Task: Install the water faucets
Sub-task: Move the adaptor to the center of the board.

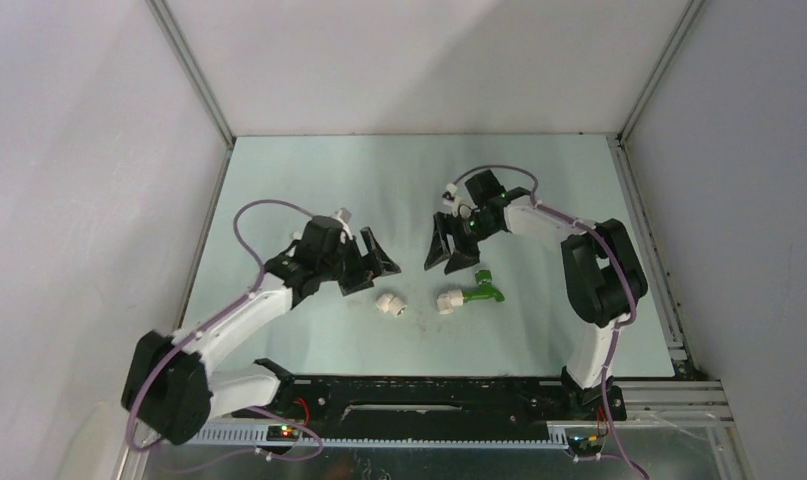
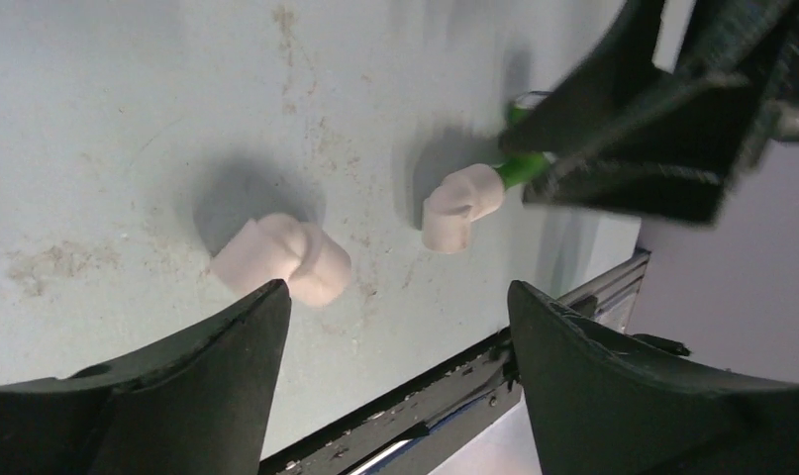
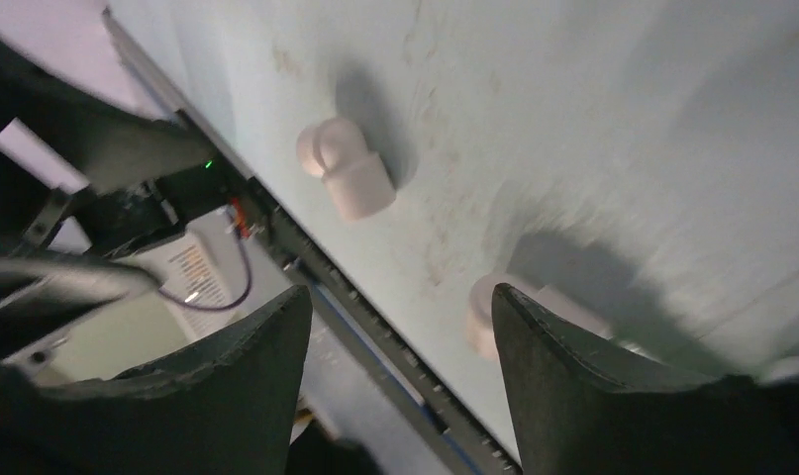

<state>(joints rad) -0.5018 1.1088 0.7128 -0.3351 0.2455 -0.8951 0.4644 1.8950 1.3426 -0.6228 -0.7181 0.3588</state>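
**Both pincers open and empty, green faucet lying on the tabletop**

Nearest the camera, the black base rail (image 1: 429,395) runs along the near edge of the pale green tabletop (image 1: 379,180), with one arm bolted at each end.

Just beyond the rail, two pieces lie side by side near the middle of the tabletop. A loose white elbow fitting (image 1: 387,305) rests on its side. At its 3 o'clock, a little apart, lies the green faucet (image 1: 485,291). It is flat on the surface, and its 9 o'clock end meets a second white fitting (image 1: 447,300), so the pair reads as one piece. The faucet's green end points toward 3 o'clock.

Farther back are the pincers. The left pincer (image 1: 376,278) sits at about 11 o'clock from the loose elbow. Its jaws are spread wide and nothing is between them. In the left wrist view one finger (image 2: 177,396) comes close to the elbow, but whether they touch cannot be told.

The right pincer (image 1: 446,268) is at about 11 o'clock from the faucet, with its jaws parted and holding nothing. In the right wrist view one finger (image 3: 593,396) partly hides the faucet's white fitting.

Neither pincer has hold of the faucet.
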